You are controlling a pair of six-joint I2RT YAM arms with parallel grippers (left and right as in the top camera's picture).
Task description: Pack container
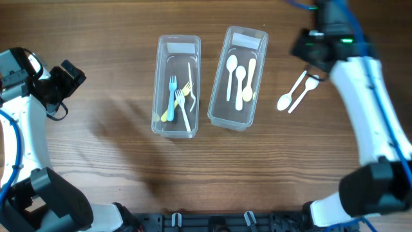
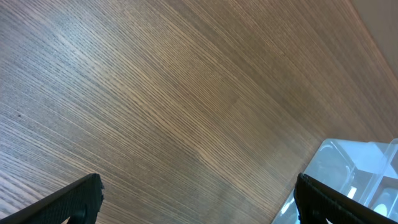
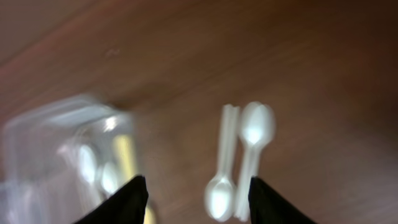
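Left gripper (image 2: 198,199) spread wide, right gripper (image 3: 198,200) half open

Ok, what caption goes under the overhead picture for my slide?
Forks in the left container, spoons in the right container, two white spoons waiting on the table.

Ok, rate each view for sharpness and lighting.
Overhead: sharp and evenly lit, with glare on the clear ends of the fork container and the spoon container. Left wrist: the wood grain of the table is crisp, the fingertips only dark shapes. Right wrist: dim and heavily blurred, so the two loose spoons and the spoon container smear.
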